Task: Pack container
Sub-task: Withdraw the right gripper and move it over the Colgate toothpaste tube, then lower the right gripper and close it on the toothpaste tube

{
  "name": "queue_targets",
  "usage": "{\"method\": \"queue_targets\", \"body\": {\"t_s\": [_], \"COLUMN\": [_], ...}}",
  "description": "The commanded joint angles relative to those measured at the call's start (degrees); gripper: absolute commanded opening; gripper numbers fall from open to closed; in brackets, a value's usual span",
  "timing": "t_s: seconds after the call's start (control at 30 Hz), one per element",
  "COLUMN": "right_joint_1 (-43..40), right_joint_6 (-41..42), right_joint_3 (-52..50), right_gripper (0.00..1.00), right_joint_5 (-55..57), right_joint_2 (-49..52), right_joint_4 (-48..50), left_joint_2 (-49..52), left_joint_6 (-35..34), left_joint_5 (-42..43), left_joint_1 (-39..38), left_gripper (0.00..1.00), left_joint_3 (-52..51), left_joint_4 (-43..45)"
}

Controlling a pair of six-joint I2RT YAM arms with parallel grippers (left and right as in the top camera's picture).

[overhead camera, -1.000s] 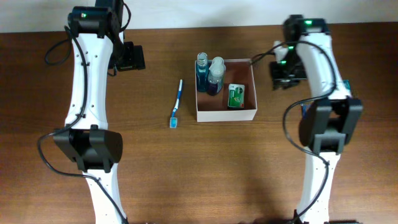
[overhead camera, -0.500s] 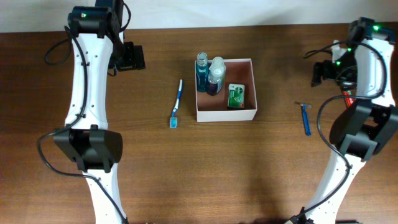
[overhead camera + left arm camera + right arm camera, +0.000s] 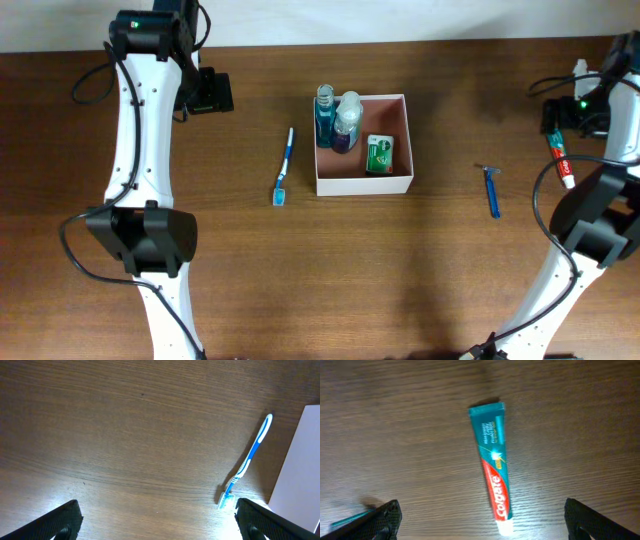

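The container [image 3: 365, 184], a white-walled open box, stands mid-table and holds two bottles [image 3: 347, 118] and a green packet [image 3: 379, 154]. Left of it lies a blue toothbrush [image 3: 284, 166], which the left wrist view shows as the toothbrush [image 3: 247, 462] beside the container's white wall [image 3: 300, 475]. My left gripper [image 3: 157, 520] hangs open and empty at the far left [image 3: 210, 92]. A toothpaste tube [image 3: 494, 460] lies under my open, empty right gripper [image 3: 482, 520], at the table's right edge [image 3: 575, 110]. In the overhead view the toothpaste tube [image 3: 559, 158] lies just below that gripper.
A blue razor [image 3: 491, 189] lies on the wood between the container and the toothpaste; its tip [image 3: 350, 519] shows by my right gripper's left finger. Bare brown tabletop surrounds the container. The table's back edge runs just behind both arms.
My right arm has swung from beside the container out to the table's right edge, above the toothpaste. The left arm has not moved.
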Motion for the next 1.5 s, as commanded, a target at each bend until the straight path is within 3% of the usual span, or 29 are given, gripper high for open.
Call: {"method": "queue_targets", "body": {"t_s": [0.0,0.33,0.73,0.9,1.3,1.4,1.47], "right_joint_1": [-1.22,-1.68,-2.84,-2.82,-2.78,-2.78,-2.78], "right_joint_6": [-3.39,-9.42,-9.62,-9.53,-9.55,-9.35,-9.33], "right_joint_3": [-2.38,-9.81,-16.48,-16.48,-16.50,-16.50,-16.50], "right_gripper": [0.99,0.99,0.97,0.89,0.84,0.77,0.67], "right_joint_5": [0.46,0.52,1.53,-0.04,-0.42,-0.42,-0.44], "right_joint_2": [-0.15,-0.11,-0.02,1.46,2.64,2.64,2.64], "right_joint_4": [1.60,6.51,11.61,11.41,11.65,11.58,11.47], "left_joint_2": [-0.44,-0.44,-0.44,-0.44,-0.44,-0.44,-0.44], "left_joint_6": [-0.52,-0.52,-0.55,-0.52,-0.52,-0.52,-0.52], "left_joint_5": [0.42,0.42,0.42,0.42,0.42,0.42,0.42], "left_joint_1": [0.17,0.17,0.17,0.17,0.17,0.17,0.20], "left_gripper": [0.99,0.99,0.99,0.99,0.99,0.99,0.99], "left_joint_3": [-0.22,-0.22,-0.22,-0.22,-0.22,-0.22,-0.22], "left_joint_4": [0.11,0.13,0.11,0.13,0.11,0.11,0.13]}}
